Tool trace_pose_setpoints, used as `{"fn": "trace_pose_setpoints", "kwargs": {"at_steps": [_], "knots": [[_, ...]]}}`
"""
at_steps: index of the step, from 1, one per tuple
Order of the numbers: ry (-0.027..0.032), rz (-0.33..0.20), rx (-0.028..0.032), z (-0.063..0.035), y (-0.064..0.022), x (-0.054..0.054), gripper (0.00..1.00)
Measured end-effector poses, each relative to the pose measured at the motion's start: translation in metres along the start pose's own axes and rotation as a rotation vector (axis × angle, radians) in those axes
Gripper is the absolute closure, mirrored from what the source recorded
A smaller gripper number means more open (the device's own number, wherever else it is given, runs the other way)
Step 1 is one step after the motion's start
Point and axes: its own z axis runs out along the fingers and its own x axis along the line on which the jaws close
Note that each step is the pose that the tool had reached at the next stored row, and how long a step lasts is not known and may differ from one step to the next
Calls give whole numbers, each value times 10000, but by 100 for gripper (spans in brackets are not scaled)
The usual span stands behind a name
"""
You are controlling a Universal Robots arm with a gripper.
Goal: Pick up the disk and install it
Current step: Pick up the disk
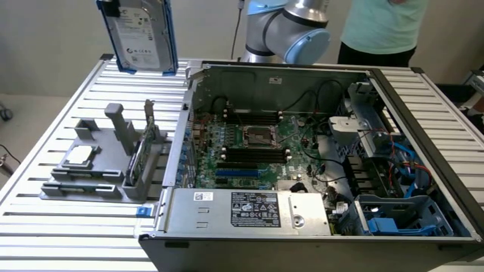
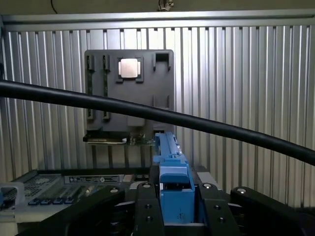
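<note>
One step looks done: the pincer [image 2: 174, 214] is clamped on the disk [image 1: 140, 37] by its blue bracket, holding it upright high above the slatted surface [image 1: 45, 226], beside the open case [image 1: 423, 107]. Installing, I judge, calls for squaring it to a bay. A person [image 1: 382, 25] stands behind.
</note>
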Motion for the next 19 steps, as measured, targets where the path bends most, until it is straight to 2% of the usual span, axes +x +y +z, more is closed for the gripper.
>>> {"fn": "trace_pose_setpoints", "kwargs": {"at_steps": [9,19], "knots": [[1,-10,-17,-93,-408,35,67],[3,-10,-90,-158,-867,179,67]]}}
